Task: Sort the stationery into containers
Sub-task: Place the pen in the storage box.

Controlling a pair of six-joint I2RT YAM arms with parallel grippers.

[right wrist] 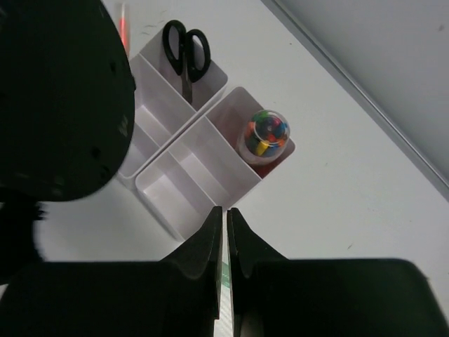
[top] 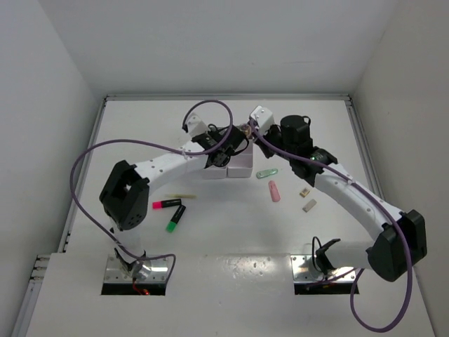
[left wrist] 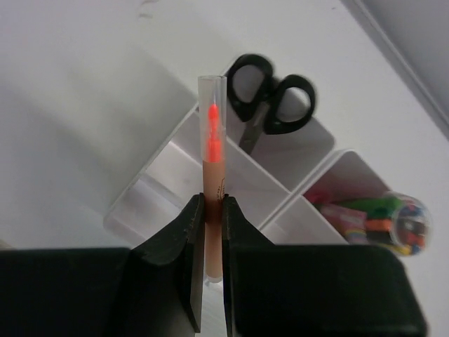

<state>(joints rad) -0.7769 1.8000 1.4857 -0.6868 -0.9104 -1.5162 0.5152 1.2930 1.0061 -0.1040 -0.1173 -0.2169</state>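
My left gripper [left wrist: 213, 200] is shut on a thin pink stick [left wrist: 212, 151] with a clear cap and holds it upright above the white containers [left wrist: 144, 200]. Black-handled scissors [left wrist: 270, 102] stand in a far compartment, and colourful items [left wrist: 365, 217] fill another. My right gripper [right wrist: 224, 210] is shut high up by the right edge of the containers [right wrist: 158, 189]. A green sliver shows through the slit between its fingers; I cannot tell what it is. In the top view both grippers, left [top: 223, 144] and right [top: 245, 130], meet over the containers [top: 242, 168].
On the table lie a pink highlighter [top: 167, 203], a green highlighter [top: 174, 218], a yellow stick [top: 179, 196], a green clip [top: 266, 173], a pink eraser [top: 274, 191] and two beige blocks [top: 309, 205]. The left arm's dark bulk [right wrist: 56, 98] fills the right wrist view's left side.
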